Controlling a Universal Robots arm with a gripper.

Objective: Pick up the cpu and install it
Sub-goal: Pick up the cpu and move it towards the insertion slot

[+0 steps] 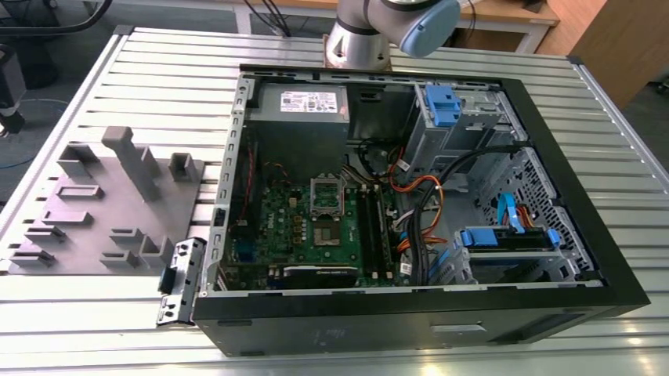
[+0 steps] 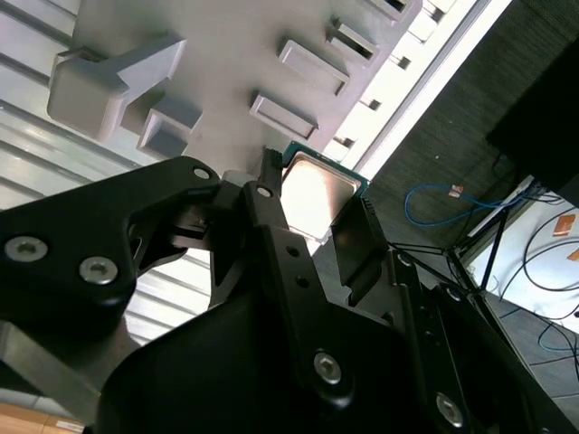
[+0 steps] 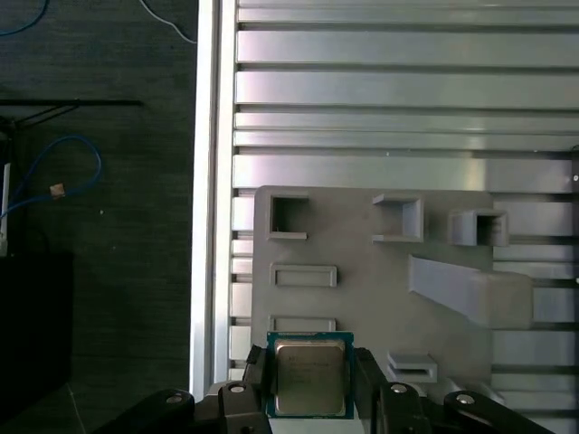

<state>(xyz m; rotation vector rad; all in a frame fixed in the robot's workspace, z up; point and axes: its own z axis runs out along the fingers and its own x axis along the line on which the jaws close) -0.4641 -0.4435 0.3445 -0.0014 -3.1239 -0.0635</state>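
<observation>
The one gripper [image 3: 312, 384] clamps its two fingers [image 3: 369, 380] on the single cpu [image 3: 310, 372], held well above the one grey moulded tray [image 3: 362, 298].

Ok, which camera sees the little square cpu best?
The first wrist view: the cpu faces the camera flat-on, its whole silvery top showing between the jaws. The second wrist view catches the cpu tilted, with a jaw covering part.
</observation>
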